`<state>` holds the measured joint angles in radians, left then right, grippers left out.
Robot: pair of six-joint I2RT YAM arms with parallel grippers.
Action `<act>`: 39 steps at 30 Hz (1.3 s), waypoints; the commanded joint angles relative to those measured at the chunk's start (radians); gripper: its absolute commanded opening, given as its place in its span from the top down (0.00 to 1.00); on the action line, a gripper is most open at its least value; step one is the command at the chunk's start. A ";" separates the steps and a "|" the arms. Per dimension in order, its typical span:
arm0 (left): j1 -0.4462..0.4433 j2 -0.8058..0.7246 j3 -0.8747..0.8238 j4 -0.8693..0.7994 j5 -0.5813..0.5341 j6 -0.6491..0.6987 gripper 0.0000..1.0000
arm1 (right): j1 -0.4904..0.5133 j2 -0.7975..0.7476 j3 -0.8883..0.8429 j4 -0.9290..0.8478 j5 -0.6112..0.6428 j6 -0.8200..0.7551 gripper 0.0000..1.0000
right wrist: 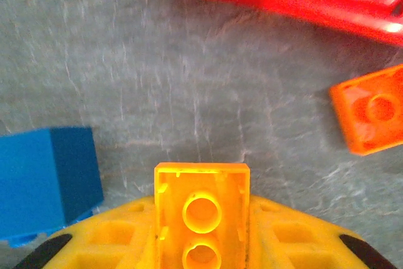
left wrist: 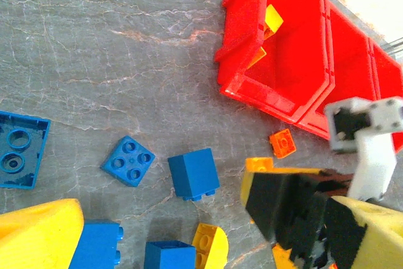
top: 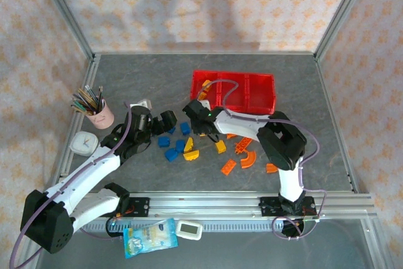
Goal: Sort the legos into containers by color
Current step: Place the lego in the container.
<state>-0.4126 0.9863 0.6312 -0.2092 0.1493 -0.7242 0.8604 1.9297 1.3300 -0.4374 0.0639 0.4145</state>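
Right tool point(top: 194, 115) pinches a yellow-orange brick point(right wrist: 201, 206) just short of the red containers point(top: 249, 86) — blue block point(right wrist: 47, 181) at its left, orange brick point(right wrist: 371, 108) at its right. Left tool point(top: 166, 121) is spread over blue legos point(left wrist: 192, 173), crowding close beside the right tool. Pencil cup point(top: 101, 113) stands well apart at the left edge — open tabletop point(top: 138, 77) lies left of the containers.

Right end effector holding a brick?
Yes: a yellow brick sits clamped between the fingers of the right end effector.
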 commanded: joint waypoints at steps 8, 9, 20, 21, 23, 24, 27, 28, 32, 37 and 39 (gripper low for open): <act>-0.006 0.091 0.119 0.077 -0.017 0.025 0.01 | -0.134 0.028 0.211 -0.045 0.070 -0.083 0.65; -0.006 0.100 0.122 0.085 -0.017 0.025 0.01 | -0.143 0.046 0.234 -0.047 0.075 -0.093 0.65; 0.005 0.190 0.158 0.145 -0.027 0.029 0.01 | -0.211 0.283 0.546 -0.091 0.121 -0.154 0.65; 0.006 0.197 0.165 0.145 -0.028 0.032 0.01 | -0.213 0.304 0.574 -0.098 0.122 -0.158 0.65; 0.009 0.206 0.175 0.143 -0.031 0.038 0.01 | -0.216 0.339 0.625 -0.114 0.129 -0.165 0.64; 0.010 0.209 0.180 0.143 -0.031 0.039 0.01 | -0.217 0.349 0.642 -0.118 0.131 -0.166 0.62; 0.013 0.213 0.185 0.145 -0.033 0.042 0.01 | -0.220 0.356 0.668 -0.118 0.131 -0.171 0.57; 0.014 0.213 0.184 0.146 -0.033 0.044 0.01 | -0.220 0.353 0.671 -0.117 0.130 -0.173 0.55; 0.014 0.211 0.188 0.144 -0.028 0.043 0.01 | -0.220 0.323 0.669 -0.123 0.122 -0.178 0.52; 0.014 0.193 0.185 0.125 -0.017 0.045 0.01 | -0.219 0.235 0.590 -0.110 0.071 -0.165 0.50; 0.014 0.179 0.177 0.119 -0.008 0.047 0.01 | -0.218 0.189 0.533 -0.097 0.047 -0.156 0.49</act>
<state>-0.4095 1.1931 0.7868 -0.0849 0.1425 -0.7040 0.6441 2.2292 1.9110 -0.5297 0.1333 0.2497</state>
